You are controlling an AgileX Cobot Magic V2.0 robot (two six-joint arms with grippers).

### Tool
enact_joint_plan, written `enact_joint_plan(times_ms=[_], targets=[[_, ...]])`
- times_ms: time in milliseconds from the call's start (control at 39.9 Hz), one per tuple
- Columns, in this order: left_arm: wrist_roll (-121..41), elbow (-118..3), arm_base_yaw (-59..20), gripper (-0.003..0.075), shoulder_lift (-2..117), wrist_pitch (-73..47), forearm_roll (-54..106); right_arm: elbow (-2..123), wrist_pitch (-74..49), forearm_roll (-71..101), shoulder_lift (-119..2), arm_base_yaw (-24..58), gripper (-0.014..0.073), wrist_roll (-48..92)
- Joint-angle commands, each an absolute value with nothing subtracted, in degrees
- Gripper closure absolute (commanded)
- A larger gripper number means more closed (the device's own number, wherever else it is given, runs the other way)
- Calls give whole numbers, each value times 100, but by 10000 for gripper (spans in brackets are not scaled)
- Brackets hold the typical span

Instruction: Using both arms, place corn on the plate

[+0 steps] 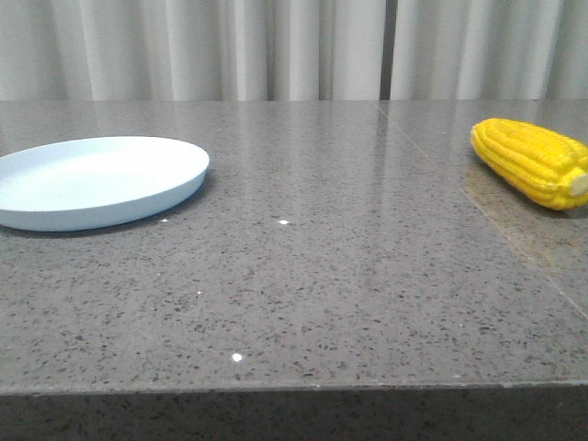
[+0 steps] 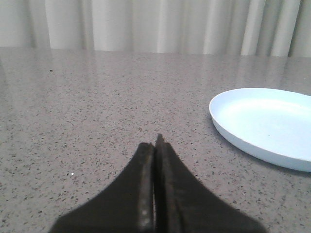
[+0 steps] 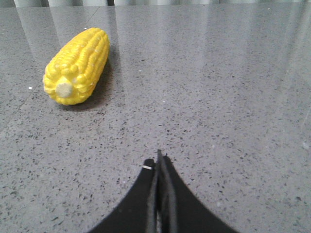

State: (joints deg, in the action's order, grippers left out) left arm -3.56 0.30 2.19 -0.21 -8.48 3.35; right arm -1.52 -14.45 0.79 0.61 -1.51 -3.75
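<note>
Left jaws: the left gripper [image 2: 155,145] has its two dark fingers pressed together with nothing between them, hovering high over bare grey stone.
Right jaws: the right gripper [image 3: 159,162] is likewise closed tight and empty, its tips pointing across the table.
Corn: the corn [image 3: 77,65] lies on its side on the table [image 1: 322,276], well apart from the right gripper's tips, pale stub end facing the wrist camera; in the front view it sits at the far right edge.
Plate: the plate [image 1: 92,179] rests empty on the far left of the table, near the left gripper and well apart from the corn.
Step in hand: by my judgement the very start, with no reach begun.
Next move: the right jaws would need to spread, travel to the cob and close across its width; a handover to the left arm probably follows.
</note>
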Motion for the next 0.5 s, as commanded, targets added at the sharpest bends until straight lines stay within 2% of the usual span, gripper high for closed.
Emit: enact_joint_plan(times_ms=[0,201,326,476], targets=[[-354,47,231,741,-146,-363,385,-125,-898,87,157,-179,662,-325],[-354,47,231,741,-146,91,329,-85,-233,100,157,-179,662,-325],[-354,-127,231,741,-146,888,329,276,-359,100,157,-173,662,-325],[-354,-928,231,741,-47,885,329,1224,-861,100,132,-173,662,-325]])
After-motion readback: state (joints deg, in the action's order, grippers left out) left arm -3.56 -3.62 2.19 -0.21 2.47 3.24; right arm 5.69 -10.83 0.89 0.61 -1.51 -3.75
